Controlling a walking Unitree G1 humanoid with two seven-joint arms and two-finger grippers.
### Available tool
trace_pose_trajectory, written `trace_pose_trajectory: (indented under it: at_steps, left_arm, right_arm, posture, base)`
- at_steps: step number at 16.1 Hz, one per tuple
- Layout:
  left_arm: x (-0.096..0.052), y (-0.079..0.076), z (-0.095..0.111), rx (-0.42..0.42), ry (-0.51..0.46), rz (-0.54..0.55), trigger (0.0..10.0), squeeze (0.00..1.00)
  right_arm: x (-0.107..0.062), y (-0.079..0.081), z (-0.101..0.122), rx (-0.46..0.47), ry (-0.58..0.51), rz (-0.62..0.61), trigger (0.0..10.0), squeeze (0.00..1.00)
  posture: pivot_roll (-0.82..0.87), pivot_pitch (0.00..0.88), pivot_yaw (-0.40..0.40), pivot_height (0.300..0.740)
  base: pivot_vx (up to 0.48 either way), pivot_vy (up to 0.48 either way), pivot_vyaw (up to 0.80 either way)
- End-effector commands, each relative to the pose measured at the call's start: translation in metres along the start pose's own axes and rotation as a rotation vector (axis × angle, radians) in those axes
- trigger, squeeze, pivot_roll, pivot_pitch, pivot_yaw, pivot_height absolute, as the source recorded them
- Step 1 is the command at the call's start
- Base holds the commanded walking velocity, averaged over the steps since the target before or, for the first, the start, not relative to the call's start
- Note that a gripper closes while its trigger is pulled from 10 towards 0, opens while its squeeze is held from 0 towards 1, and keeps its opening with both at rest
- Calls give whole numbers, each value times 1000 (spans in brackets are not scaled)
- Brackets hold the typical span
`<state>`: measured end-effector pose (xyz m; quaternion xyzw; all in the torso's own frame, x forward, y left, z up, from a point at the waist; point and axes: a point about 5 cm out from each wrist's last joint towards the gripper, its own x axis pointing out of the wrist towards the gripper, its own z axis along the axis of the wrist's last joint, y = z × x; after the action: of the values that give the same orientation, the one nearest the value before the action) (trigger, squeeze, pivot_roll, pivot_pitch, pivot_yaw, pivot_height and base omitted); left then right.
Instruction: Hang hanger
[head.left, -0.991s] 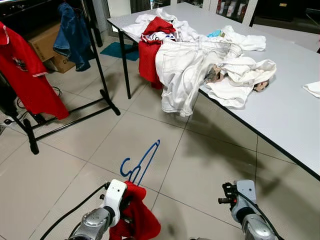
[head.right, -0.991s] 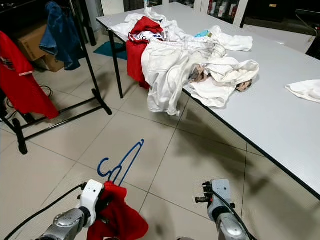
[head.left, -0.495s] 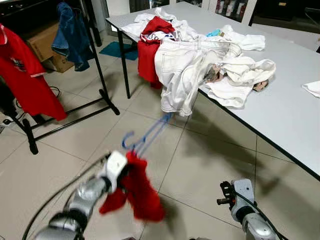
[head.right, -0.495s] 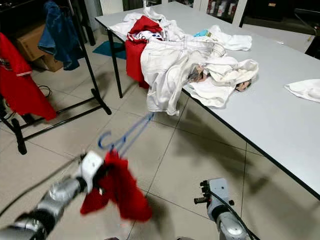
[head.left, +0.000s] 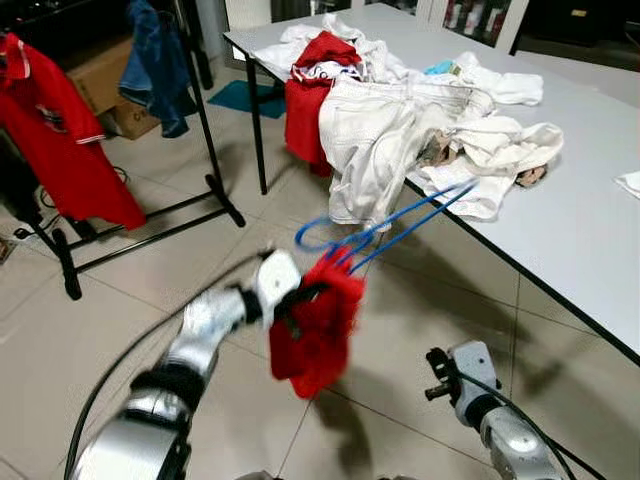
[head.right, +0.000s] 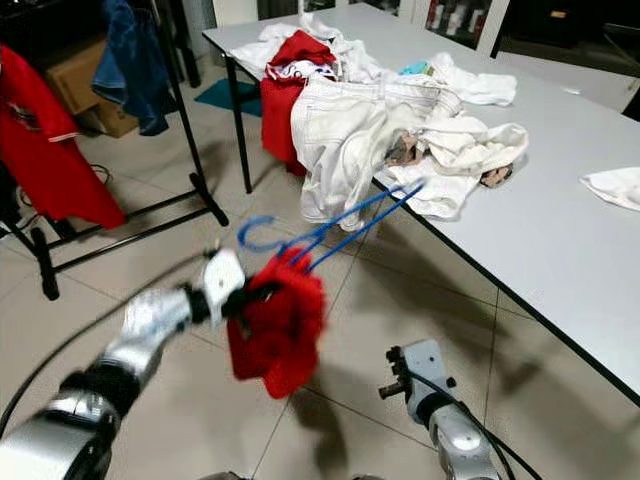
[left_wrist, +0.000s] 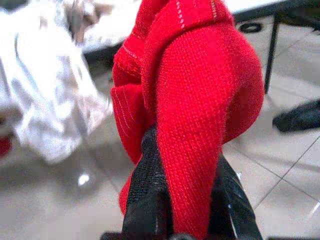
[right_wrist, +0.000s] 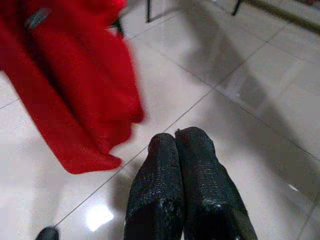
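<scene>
Red garment (head.left: 318, 325) on the blue hanger (head.left: 385, 226) hangs clamped in the left gripper (head.left: 300, 297).

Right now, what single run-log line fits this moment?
left gripper: shut on red garment with blue hanger, raised | right gripper: shut, idle, low | hanger not yet hung
</scene>
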<state>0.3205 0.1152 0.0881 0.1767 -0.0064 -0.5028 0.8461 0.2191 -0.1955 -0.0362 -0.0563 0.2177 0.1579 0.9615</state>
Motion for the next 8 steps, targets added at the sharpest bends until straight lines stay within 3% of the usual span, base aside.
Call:
trace_pose_trajectory:
  at_steps: [1, 3, 5, 6, 7, 8]
  left_arm:
    - [3, 11, 18, 55, -54, -12, 10000, 0]
    - [5, 28, 44, 85, -122, -59, 10000, 0]
    - [4, 33, 55, 98, -149, -92, 10000, 0]
    - [4, 33, 60, 111, -160, -123, 10000, 0]
    - [4, 33, 62, 115, -165, -133, 10000, 0]
    - [4, 32, 69, 129, -190, -163, 10000, 0]
  right_arm:
    - [1, 6, -2, -2, 22, 36, 10000, 0]
    - [2, 11, -8, 4, 63, 43, 10000, 0]
    - [2, 10, -10, 16, 85, 28, 10000, 0]
    - [3, 8, -8, 31, 81, -2, 10000, 937]
    - [4, 6, -7, 38, 79, -14, 10000, 1000]
    - [8, 3, -2, 91, 67, -48, 10000, 1000]
  posture:
    - [-106, 0, 21, 740]
    - [-107, 0, 26, 740]
    - [-113, 0, 33, 740]
    - [-120, 0, 42, 740]
    - [-121, 0, 43, 740]
    - [-125, 0, 50, 740]
  base:
    - [0, 0, 0]
    - [0, 0, 0]
    - [0, 0, 0]
    - [0, 0, 0]
    - [0, 0, 0]
    - [0, 0, 0]
